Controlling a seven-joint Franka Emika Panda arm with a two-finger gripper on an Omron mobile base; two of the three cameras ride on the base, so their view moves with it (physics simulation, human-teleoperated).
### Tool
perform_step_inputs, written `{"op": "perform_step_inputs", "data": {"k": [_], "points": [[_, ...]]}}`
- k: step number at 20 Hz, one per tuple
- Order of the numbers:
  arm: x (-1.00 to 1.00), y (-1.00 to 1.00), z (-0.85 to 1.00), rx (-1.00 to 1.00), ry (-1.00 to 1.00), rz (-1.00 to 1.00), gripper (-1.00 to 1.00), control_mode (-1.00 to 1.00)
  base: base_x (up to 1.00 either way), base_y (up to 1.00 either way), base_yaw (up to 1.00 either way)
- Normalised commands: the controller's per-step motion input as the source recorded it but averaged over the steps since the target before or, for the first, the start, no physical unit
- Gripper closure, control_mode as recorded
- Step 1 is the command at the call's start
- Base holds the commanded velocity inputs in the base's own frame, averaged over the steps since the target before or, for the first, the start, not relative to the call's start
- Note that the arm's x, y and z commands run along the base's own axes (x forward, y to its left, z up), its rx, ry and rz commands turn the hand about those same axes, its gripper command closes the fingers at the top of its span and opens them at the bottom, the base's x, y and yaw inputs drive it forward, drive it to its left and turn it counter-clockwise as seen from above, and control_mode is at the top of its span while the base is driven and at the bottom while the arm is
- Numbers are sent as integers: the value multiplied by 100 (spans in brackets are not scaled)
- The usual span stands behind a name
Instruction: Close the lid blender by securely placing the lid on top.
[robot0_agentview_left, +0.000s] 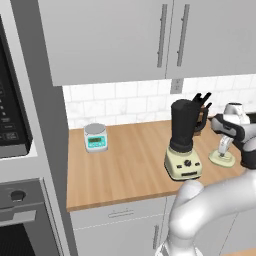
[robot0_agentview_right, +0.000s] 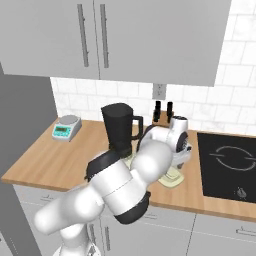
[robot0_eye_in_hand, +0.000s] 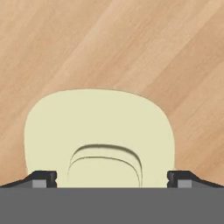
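**Gripper low over the lid**

The blender (robot0_agentview_left: 184, 142) stands upright on the counter (robot0_agentview_left: 125, 165), its jar top uncovered. Just to its right the lid (robot0_agentview_left: 221, 158) lies flat, knob up, directly under the gripper (robot0_eye_in_hand: 112, 178), whose spread fingers (robot0_eye_in_hand: 43, 178) straddle the knob without clasping it.

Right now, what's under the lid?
The lid lies flat on the wooden counter, right of the blender. Bare wood shows all around it; whatever sits directly beneath is covered. The jaws straddle its knob.
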Motion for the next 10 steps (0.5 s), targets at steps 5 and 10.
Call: {"op": "perform_step_inputs", "data": {"k": [5,10], "points": [[0,-7,-15,-1,1,0,-100,-100,0,0,0],[0,0,-19,-2,0,0,-100,-100,0,0,0]]}}
